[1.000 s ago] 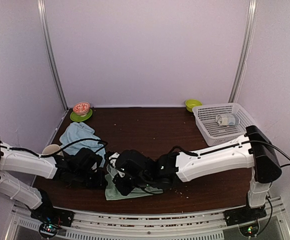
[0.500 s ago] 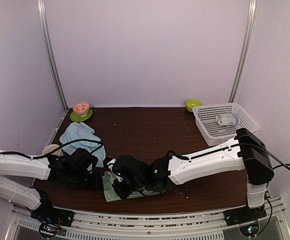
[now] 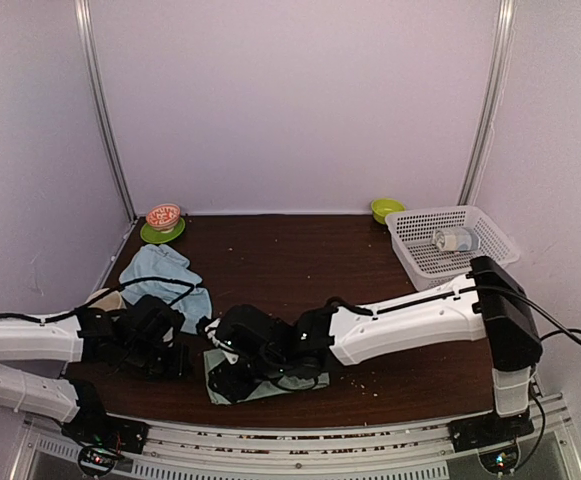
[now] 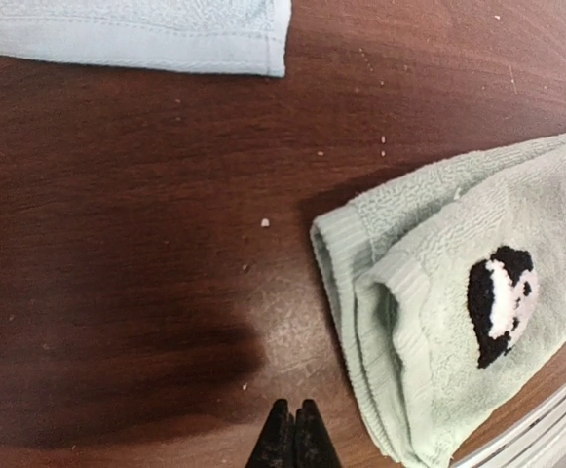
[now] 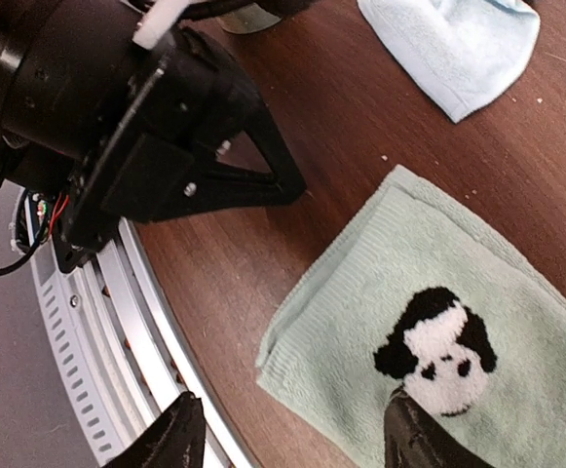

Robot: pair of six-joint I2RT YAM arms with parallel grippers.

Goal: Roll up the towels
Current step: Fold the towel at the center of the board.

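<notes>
Right gripper is spread wide open, hovering right over the folded sage-green towel with the black-and-white print, at the desk's front edge. Left gripper is pinched shut on nothing, just beside that towel. Blue towel lies crumpled further back-left.

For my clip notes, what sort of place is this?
Probably a lab robot booth: arms bolted to a table, plain walls with metal posts, props like towels and a basket.
</notes>
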